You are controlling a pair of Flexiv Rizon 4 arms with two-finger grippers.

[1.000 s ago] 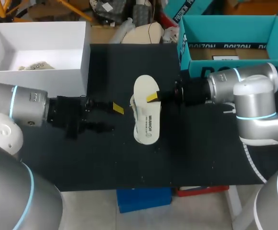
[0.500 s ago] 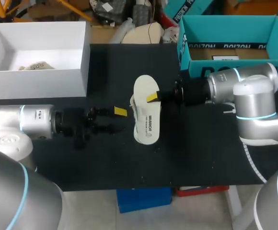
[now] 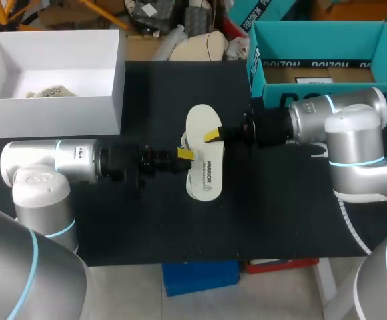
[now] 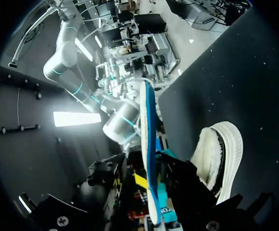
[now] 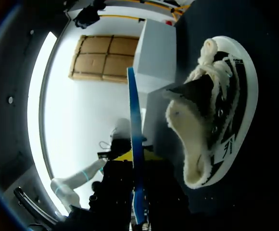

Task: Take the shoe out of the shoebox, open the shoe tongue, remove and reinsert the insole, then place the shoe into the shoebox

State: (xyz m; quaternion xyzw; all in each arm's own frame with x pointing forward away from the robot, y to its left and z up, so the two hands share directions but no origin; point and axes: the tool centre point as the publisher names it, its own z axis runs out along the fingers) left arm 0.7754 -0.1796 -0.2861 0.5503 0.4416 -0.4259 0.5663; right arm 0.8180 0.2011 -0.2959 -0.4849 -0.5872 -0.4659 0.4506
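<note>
A black and white shoe (image 3: 204, 179) stands upright at the middle of the black table (image 3: 147, 227). Its white insole (image 3: 202, 124) is held flat just above the shoe, with my right gripper (image 3: 213, 135) shut on its right side. My left gripper (image 3: 184, 155) is at the insole's left side, open. In the left wrist view the insole (image 4: 148, 144) runs edge-on between the fingers of my left gripper (image 4: 151, 185), and the shoe (image 4: 221, 154) lies beside them. In the right wrist view my right gripper (image 5: 137, 161) pinches the blue-edged insole (image 5: 133, 110), with the shoe (image 5: 211, 120) beside it.
An open teal shoebox (image 3: 327, 40) stands at the back right, behind my right arm. A white box (image 3: 53, 110) with crumpled paper (image 3: 47, 91) inside sits at the back left. Bare black tabletop lies in front of the shoe.
My left arm has moved right, from well left of the shoe up to the insole, and its fingers have narrowed. The right arm, the insole and the shoe have kept still.
</note>
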